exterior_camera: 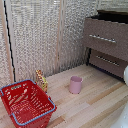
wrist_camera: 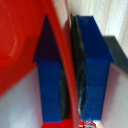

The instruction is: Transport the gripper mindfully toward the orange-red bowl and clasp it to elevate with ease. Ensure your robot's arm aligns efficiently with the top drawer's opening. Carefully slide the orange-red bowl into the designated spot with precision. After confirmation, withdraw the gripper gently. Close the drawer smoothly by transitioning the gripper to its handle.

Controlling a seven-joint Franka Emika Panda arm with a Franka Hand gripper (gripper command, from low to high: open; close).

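Observation:
In the wrist view my gripper is shut on the rim of the orange-red bowl. One blue fingertip is on one side of the thin red rim and the other on the other side. The bowl and gripper are out of the exterior view; only a white part of the robot's arm shows at its right edge. The top drawer is at the upper right and looks pulled out a little, with its silver handle across the front.
A pink cup stands mid-table. A big red plastic basket sits at the exterior view's left, with a small yellow toy behind it. A lower drawer is under the top one. Pale blinds form the back wall.

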